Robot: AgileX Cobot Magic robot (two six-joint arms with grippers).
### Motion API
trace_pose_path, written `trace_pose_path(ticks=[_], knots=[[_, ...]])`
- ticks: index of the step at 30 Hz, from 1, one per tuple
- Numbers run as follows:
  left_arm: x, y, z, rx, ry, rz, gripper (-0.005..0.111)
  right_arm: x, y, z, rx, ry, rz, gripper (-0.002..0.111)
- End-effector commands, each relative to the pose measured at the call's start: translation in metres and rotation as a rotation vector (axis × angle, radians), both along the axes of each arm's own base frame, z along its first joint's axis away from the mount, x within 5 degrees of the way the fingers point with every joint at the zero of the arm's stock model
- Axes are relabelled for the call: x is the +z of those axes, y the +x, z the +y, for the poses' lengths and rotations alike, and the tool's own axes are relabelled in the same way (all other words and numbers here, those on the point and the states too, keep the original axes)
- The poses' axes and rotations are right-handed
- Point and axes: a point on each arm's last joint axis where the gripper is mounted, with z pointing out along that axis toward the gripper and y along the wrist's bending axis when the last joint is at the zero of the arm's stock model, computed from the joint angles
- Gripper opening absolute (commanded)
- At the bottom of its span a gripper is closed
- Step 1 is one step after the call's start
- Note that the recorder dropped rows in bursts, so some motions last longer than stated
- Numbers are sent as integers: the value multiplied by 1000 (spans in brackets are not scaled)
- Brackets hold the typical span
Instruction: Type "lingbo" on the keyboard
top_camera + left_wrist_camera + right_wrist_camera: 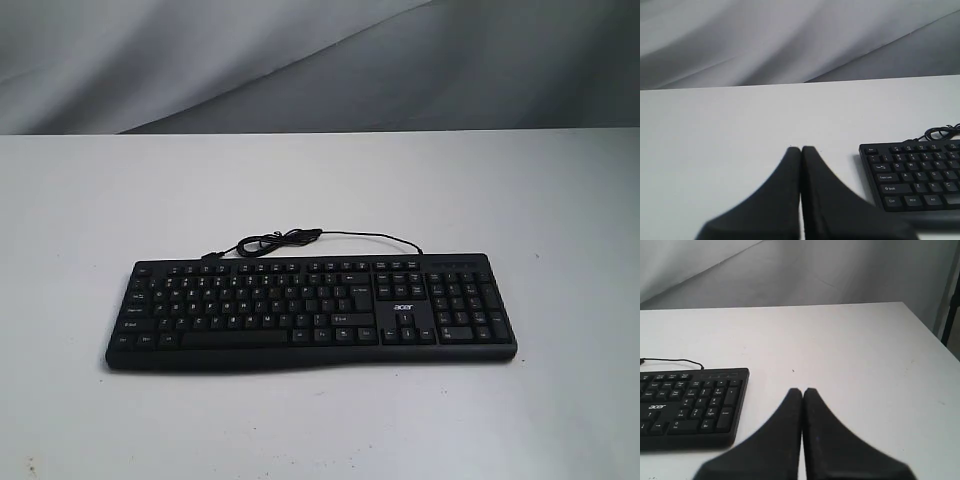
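Keyboard [912, 175] cut off at frame edge in both wrist views. Exterior view: key legends [260, 295] too small to read.

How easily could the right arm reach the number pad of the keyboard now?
Probably yes, easily: the shut right claw is beside the keyboard at its number-pad end, with only white table between them.

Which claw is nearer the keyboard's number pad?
The right gripper: the keyboard's number pad lies near it, while the left gripper is by the Shift and Ctrl end.

Soft even light (left claw [801, 148] blurred close-up), faint shadows.
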Motion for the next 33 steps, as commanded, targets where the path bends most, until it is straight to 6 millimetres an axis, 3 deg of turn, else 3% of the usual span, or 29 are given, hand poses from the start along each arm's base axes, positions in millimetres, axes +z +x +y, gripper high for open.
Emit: trace_pose_path(ticks=[1, 4, 7, 11, 17, 21, 26, 29, 33], knots=[[-1, 0, 0, 2, -11, -5, 1, -1, 0, -1, -8, -7, 2, 0], [-1, 0, 0, 2, -11, -5, 1, 4, 1, -1, -11, -40, -51, 0], [-1, 0, 0, 2, -11, -5, 1, 39, 1, -2, -30, 4, -445, 0], [-1, 0, 0, 2, -11, -5, 1, 64, -8, -4, -48, 7, -732, 0], [-1, 0, 0, 2, -11, -5, 1, 80, -20, -5, -60, 1, -947, 0], [-1, 0, 0, 2, -11, -5, 1, 95, -33, -6, 33, 302, -1157, 0], [-1, 0, 0, 2, -11, -5, 1, 155, -23, -6, 69, 470, -1063, 0], [-1, 0, 0, 2, -11, -5, 1, 202, 5, -2, 70, 366, -927, 0], [-1, 0, 0, 2, -11, -5, 1, 267, 52, -1, 22, 100, -667, 0]])
